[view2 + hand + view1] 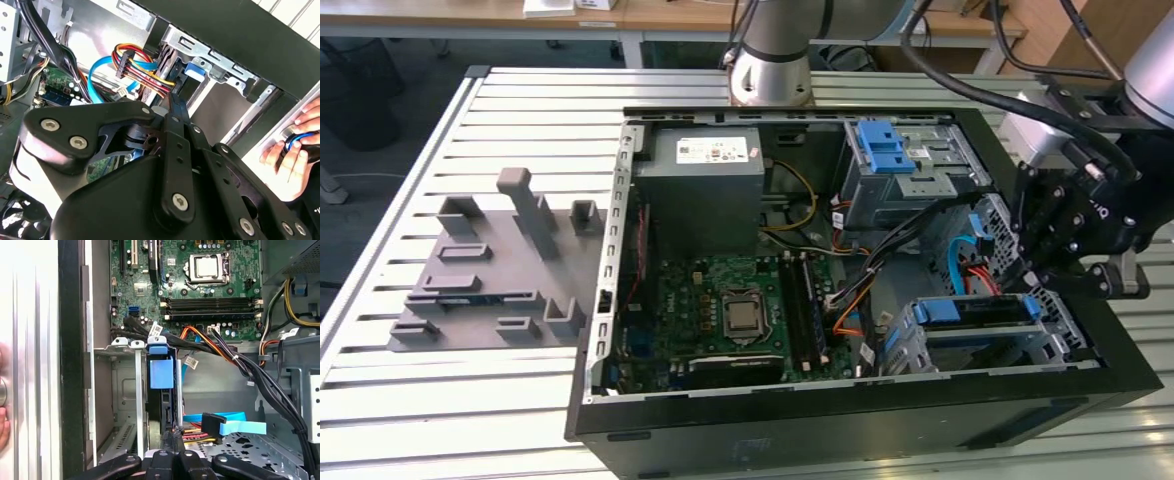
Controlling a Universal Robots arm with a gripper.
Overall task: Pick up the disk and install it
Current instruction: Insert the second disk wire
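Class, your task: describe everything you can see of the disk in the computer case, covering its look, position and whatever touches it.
The disk sits edge-up in the metal drive cage at the front corner of the open computer case, on the exterior view's right. In that view its dark top edge runs between blue plastic rails. In the first wrist view a blue tab stands at its end, held between the cage's silver walls. The gripper hangs directly above it; whether they touch cannot be told.

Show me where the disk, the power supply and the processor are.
disk [970,312]: exterior view, its dark top face between blue rails.
power supply [710,185]: exterior view, its grey side.
processor [207,266]: first wrist view, its metal lid.
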